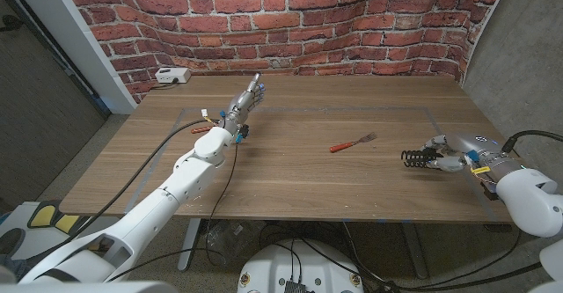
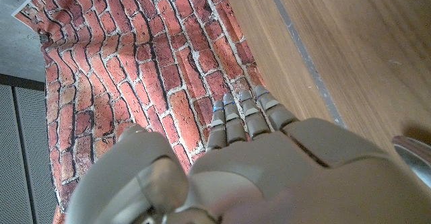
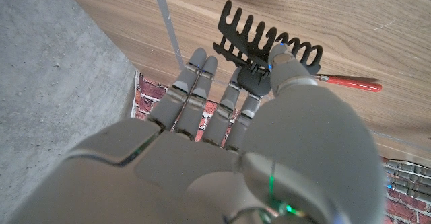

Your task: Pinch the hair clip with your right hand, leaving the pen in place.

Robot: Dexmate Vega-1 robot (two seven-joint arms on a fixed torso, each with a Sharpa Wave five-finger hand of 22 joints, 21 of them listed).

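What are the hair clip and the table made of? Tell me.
Hair clip: looks like matte black plastic, with moulded teeth and no shine; pinched in the right hand. Table: wood or wood-look laminate, brown with visible grain and a low sheen.

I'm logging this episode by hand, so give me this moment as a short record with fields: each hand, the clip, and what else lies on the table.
right hand: pinches the black hair clip near the table's right edge
left hand: holds nothing, fingers straight and together
red-handled fork: lies apart from both hands, mid-table
white box: at the far left corner
pen: cannot tell
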